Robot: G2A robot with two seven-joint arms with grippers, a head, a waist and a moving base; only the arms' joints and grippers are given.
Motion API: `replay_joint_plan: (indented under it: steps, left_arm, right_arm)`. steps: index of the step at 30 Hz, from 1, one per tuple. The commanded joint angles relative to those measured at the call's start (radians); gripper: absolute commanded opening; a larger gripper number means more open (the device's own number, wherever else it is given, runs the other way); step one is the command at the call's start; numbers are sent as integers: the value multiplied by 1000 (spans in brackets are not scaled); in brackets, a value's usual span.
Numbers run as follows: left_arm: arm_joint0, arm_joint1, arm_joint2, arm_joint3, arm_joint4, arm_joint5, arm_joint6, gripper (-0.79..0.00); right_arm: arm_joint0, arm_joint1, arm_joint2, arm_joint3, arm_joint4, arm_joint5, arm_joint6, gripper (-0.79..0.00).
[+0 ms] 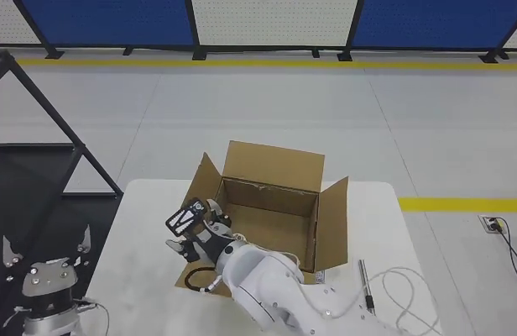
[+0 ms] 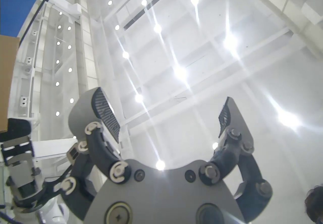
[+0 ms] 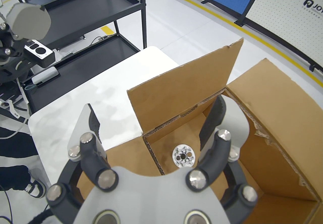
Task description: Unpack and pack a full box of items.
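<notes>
**Item 1: cardboard box**. Open, at the centre of the top view, standing on the white table. The back, left and right flaps are raised.

**Contents seen:** 1 round metal disc, pierced with holes. It lies flat on the box floor close to a corner.

**Item 2: right gripper**. In the top view it sits at the lower-left corner of the box, on a white arm entering from the bottom centre of the frame. The jaws are spread wide and grip nothing. Both fingers are held level, high above the box's left side and the table. The disc lies well below the gripper.

**Item 3: left gripper**. In the lower-left corner of the top view, off the table's left edge and well apart from the box. It points upward, jaws spread wide and empty.

**Surroundings:**
- 1 slim dark rod lies on the table at lower right.
- 1 looped white cable lies just beside the rod.
- 1 black shelf cart stands beyond the table's left side.
</notes>
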Motion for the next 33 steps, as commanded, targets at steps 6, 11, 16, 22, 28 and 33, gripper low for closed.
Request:
replay_joint_plan:
  steps: [6,11,16,22,28,33]
  left_arm:
    - [-23,-8,-31,20,-53,-31,59,0]
    - [-24,-12,-30,25,-51,-24,57,0]
    - [-32,-16,-24,26,-41,-25,61,0]
    - [-50,-20,-18,40,-26,-17,70,0]
    - [-57,-24,-13,42,-15,-10,74,0]
    - [-63,-27,-6,43,2,-6,80,0]
  right_arm:
    - [28,-77,-40,135,30,33,-56,-65]
    - [37,-121,-56,194,15,58,-77,-456]
    - [28,-146,-49,223,-5,53,-91,-693]
    - [-3,-158,-26,224,-40,35,-92,-785]
    - [-47,-162,-1,195,-89,30,-79,-785]
    - [-90,-160,21,151,-144,28,-65,-785]
